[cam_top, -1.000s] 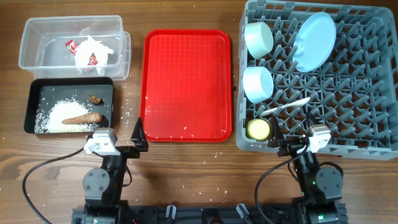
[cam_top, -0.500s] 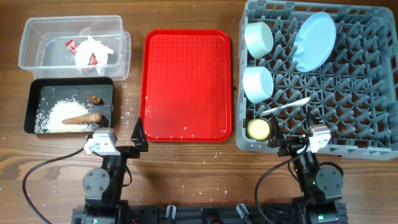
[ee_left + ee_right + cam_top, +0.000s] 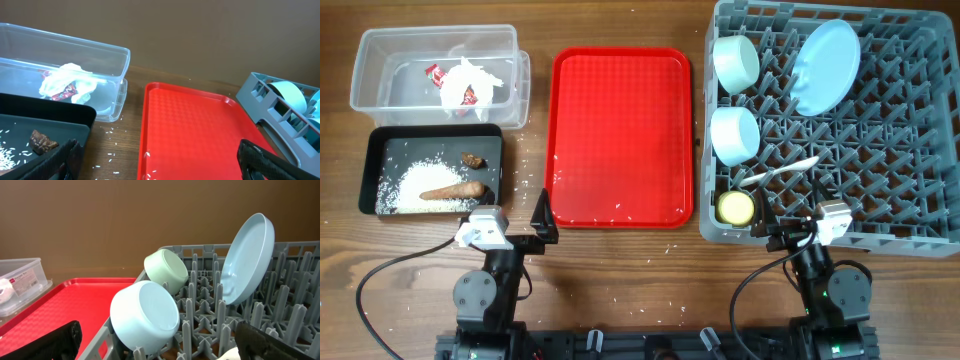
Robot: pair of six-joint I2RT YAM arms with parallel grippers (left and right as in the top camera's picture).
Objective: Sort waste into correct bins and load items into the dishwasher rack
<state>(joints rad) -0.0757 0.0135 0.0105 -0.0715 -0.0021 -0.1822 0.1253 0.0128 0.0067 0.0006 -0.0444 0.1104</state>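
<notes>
The grey dishwasher rack (image 3: 880,160) holds the pale blue plate (image 3: 825,66), two pale bowls (image 3: 736,62) (image 3: 734,135), the yellow cup (image 3: 736,207) and the white spoon (image 3: 778,172). The clear tub (image 3: 380,60) holds crumpled white wrappers (image 3: 468,84). The black tray (image 3: 380,150) holds rice grains (image 3: 415,183), the brown cone (image 3: 453,191) and the dark lump (image 3: 473,159). My left gripper (image 3: 542,222) is open and empty at the red tray's front left corner. My right gripper (image 3: 782,236) is open and empty at the rack's front edge.
The flat red tray (image 3: 620,135) lies in the middle with a few rice grains on it. Stray grains dot the wood (image 3: 120,145) between the black tray and the red tray. Cables run from both arm bases at the front edge.
</notes>
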